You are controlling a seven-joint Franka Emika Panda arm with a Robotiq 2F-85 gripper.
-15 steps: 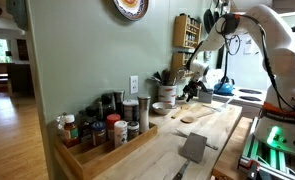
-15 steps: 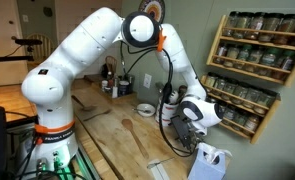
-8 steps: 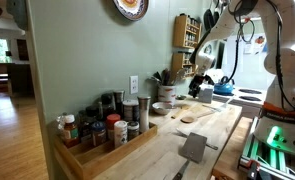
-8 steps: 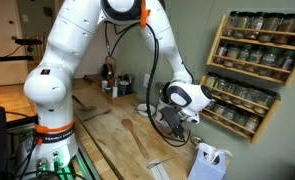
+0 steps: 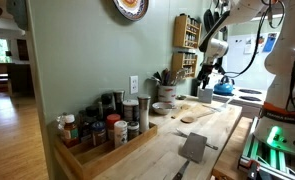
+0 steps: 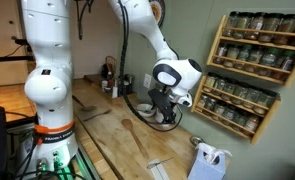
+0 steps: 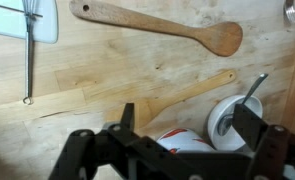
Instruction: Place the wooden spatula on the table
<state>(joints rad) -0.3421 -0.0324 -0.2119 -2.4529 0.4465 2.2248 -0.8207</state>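
Note:
The wooden spatula [image 7: 185, 94] lies flat on the table [image 7: 107, 60], slanting up to the right, just below a pale wooden spoon [image 7: 157, 24] with a rounded head. My gripper [image 7: 190, 122] hangs above the spatula with both fingers spread wide and nothing between them. In both exterior views the gripper [image 5: 208, 77] [image 6: 168, 108] is raised off the table [image 5: 202, 130] [image 6: 112, 140], near the back wall. The spoon [image 6: 135, 133] lies on the wood in front of it.
A white bowl [image 7: 227, 120] with a metal utensil sits beside the spatula's handle. A utensil crock [image 5: 167, 92], a spice tray [image 5: 99, 133] and a grey metal scraper [image 5: 194, 148] are on the counter. A wall spice shelf [image 6: 249, 72] is close by.
The arm has swung upward and back away from the wall, lifting the gripper away from the table. The spatula and spoon stay on the wood.

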